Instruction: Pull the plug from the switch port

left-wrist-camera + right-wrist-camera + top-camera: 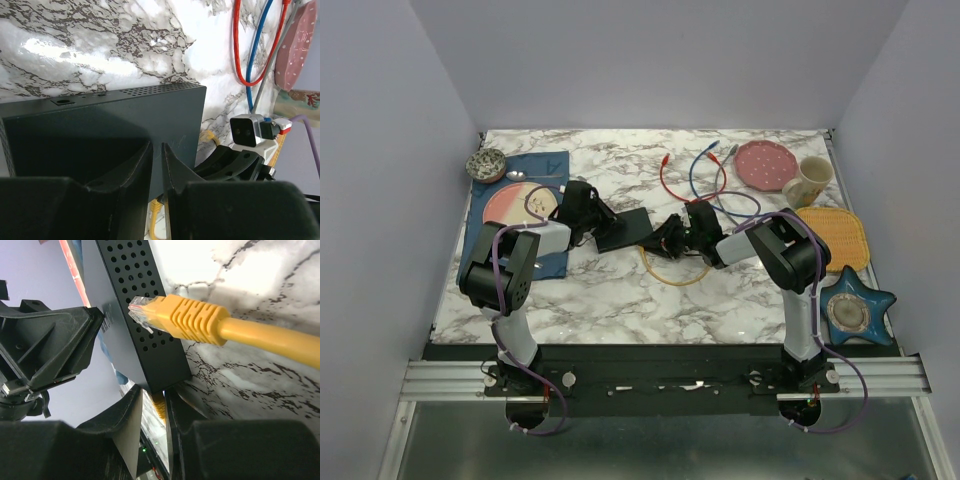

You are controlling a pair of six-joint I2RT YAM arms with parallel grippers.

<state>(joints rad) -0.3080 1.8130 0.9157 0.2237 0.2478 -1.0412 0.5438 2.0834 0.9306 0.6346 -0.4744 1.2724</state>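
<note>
Black switch [625, 228] lies in the middle of the surface [610, 305], between both arms. Left end effector [157, 146] is over its top face. Right end effector [154, 390] pinches the yellow plug [159, 409] at its other side.

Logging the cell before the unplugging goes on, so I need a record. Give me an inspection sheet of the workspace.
Surface: glossy marble table.
Job's things: black switch mid-table; yellow plug at its edge.
Clutter: dotted pink plate, mug, orange mat and star dish on the right; blue cloth and bowl on the left.
Grippers: left gripper narrowly parted over the switch, grip unclear; right gripper astride the plug, contact unclear.
Cables: yellow cable looped, one end loose; red cable and blue cable at the back.
Surroundings: plain walls.
</note>
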